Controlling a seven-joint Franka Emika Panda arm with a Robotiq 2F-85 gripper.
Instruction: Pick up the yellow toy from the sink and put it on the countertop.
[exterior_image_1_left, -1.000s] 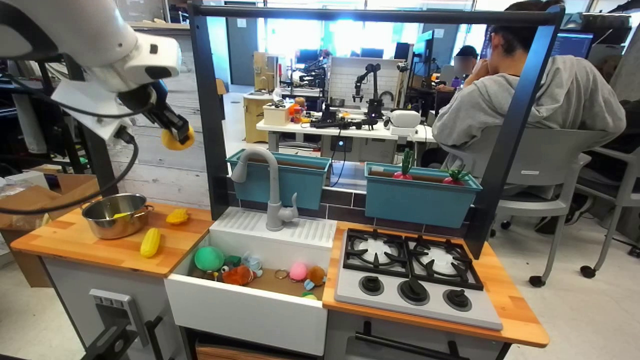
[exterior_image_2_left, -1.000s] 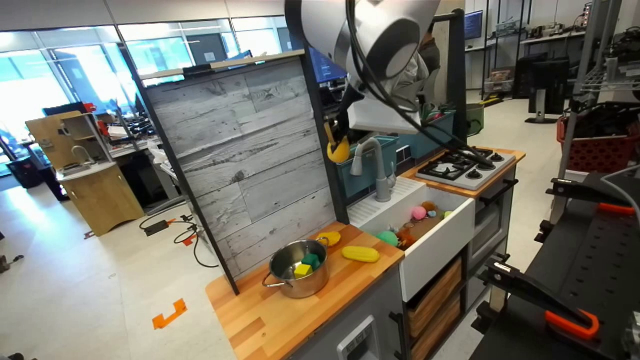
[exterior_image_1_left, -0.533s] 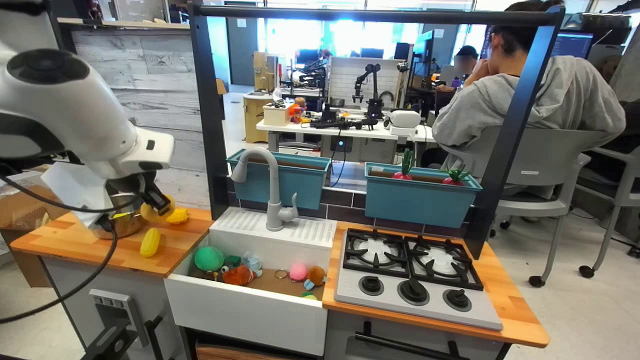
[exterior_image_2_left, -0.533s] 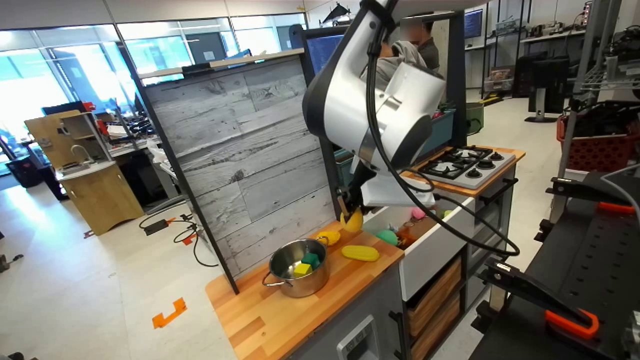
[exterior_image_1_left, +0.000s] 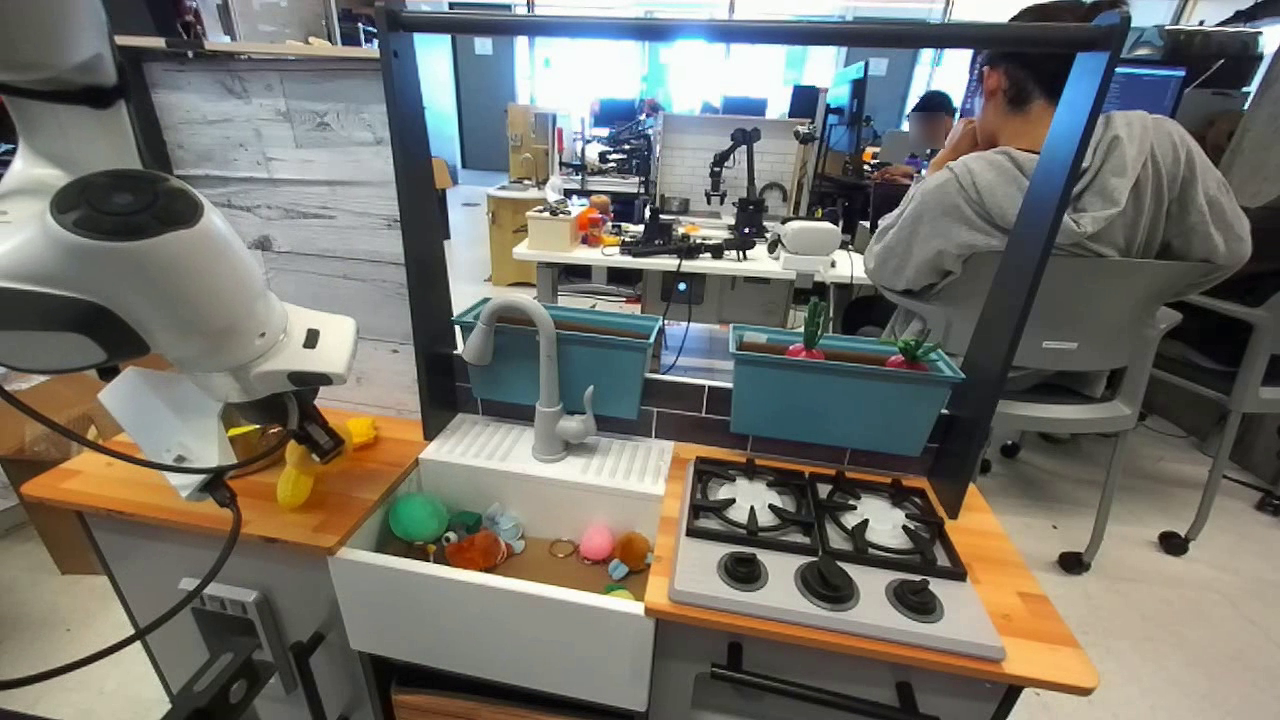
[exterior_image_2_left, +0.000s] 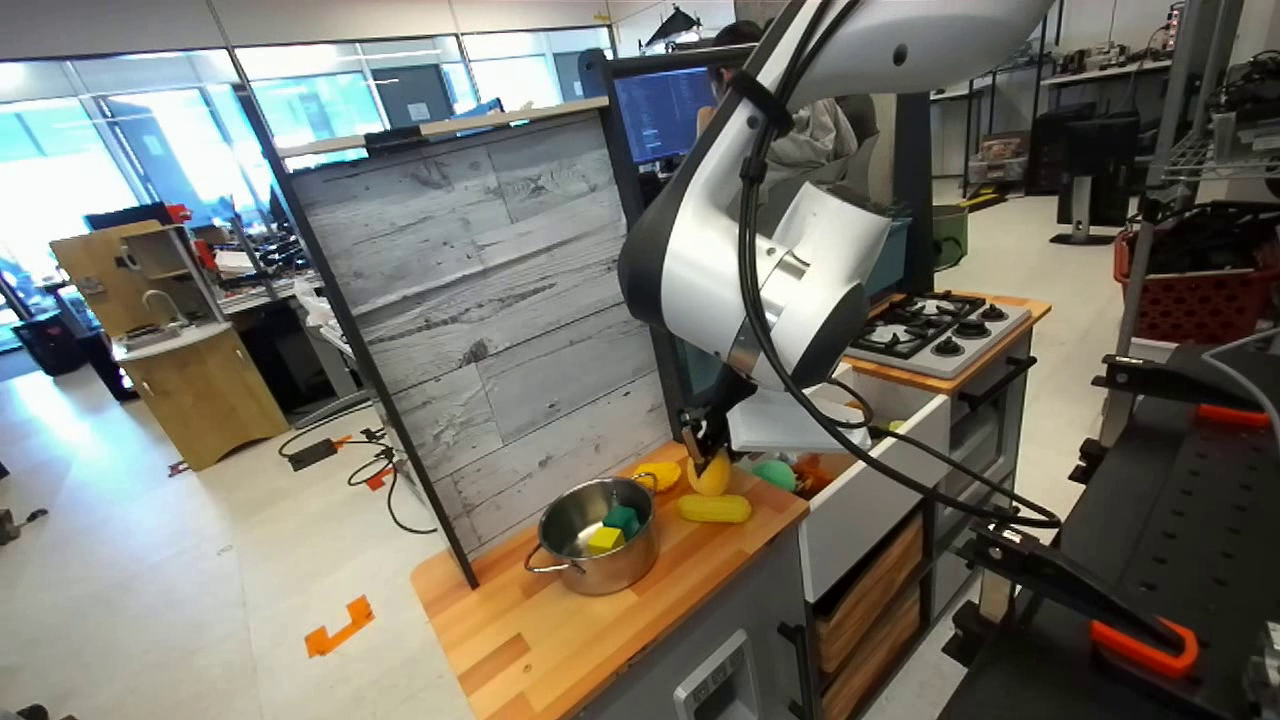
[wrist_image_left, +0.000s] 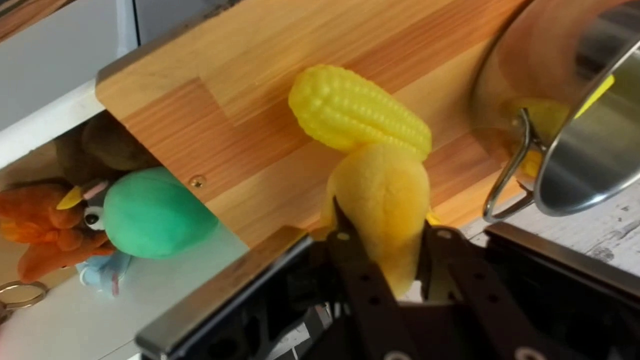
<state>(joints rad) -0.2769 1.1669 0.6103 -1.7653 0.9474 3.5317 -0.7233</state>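
Observation:
The yellow toy, small and roundish, is between the fingers of my gripper (wrist_image_left: 384, 222); the toy's surface shows in the wrist view (wrist_image_left: 392, 195) and in an exterior view (exterior_image_2_left: 710, 476). The fingers press its two sides. The gripper (exterior_image_2_left: 703, 455) is low over the left part of the countertop (exterior_image_2_left: 530, 640), and the toy touches the yellow corn (wrist_image_left: 355, 107) or is right against it. I cannot tell whether its underside rests on the wood. The white sink (exterior_image_1_left: 490, 615) lies beside this countertop and holds several other toys.
A steel pot (exterior_image_2_left: 605, 565) with a yellow and a green block stands on the countertop near the toy. Another small yellow toy (exterior_image_2_left: 658, 476) lies by the back panel (exterior_image_2_left: 480, 300). The grey faucet (exterior_image_1_left: 547, 380) and a dark upright post (exterior_image_1_left: 420, 230) rise beside the arm.
The gripper has come down with the yellow toy from high by the post to countertop level. The corn has shifted slightly. The sink toys have not moved.

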